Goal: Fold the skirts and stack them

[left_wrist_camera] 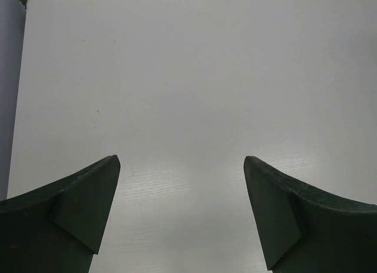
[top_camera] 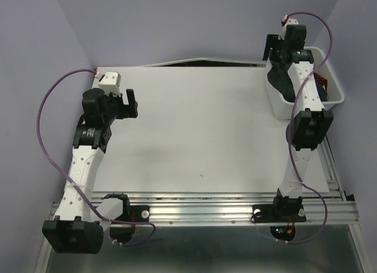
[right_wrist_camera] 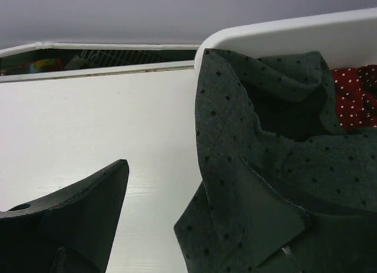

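Overhead plus two wrist views.
Top camera looks down from behind the arms over the whole surface (top_camera: 194,126); left wrist views it from well above; right wrist nears the bin (right_wrist_camera: 283,29) and dark skirt (right_wrist_camera: 247,137), both visible overhead.

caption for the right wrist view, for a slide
Open right gripper at the dark skirt draped over the white bin's rim, red dotted skirt inside.
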Controlling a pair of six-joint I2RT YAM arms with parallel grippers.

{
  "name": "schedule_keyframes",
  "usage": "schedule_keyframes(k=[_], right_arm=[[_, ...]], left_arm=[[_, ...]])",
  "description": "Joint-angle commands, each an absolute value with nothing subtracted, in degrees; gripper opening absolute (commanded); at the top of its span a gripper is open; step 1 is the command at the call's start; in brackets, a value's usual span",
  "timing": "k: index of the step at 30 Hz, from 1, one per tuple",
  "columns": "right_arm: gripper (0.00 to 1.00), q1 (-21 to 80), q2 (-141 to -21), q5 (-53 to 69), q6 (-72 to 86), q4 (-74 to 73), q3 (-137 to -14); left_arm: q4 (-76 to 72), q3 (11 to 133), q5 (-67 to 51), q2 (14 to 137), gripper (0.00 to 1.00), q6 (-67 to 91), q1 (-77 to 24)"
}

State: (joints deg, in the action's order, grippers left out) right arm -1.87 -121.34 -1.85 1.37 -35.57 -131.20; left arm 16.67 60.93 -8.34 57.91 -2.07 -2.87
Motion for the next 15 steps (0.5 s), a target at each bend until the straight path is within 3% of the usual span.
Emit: schedule_keyframes(k=[1, 6, 15], right_arm=[[0.78, -2.2, -124.6, -5.0, 2.0, -32.2, -136.6], [0.77, -2.2, -130.3, -8.4, 1.1, -30.4, -139.0], [0.66, -2.7, -132.8, -10.5, 0.7, -26.9, -139.7]], left_arm=[[13.8, 59.2, -7.6, 55.5, 0.99, -2.4, -2.7], [14.1, 58.6, -6.2, 55.6, 0.99, -2.6, -2.7], [13.6, 57.7, -6.5, 56.4, 0.99, -2.1, -2.7]])
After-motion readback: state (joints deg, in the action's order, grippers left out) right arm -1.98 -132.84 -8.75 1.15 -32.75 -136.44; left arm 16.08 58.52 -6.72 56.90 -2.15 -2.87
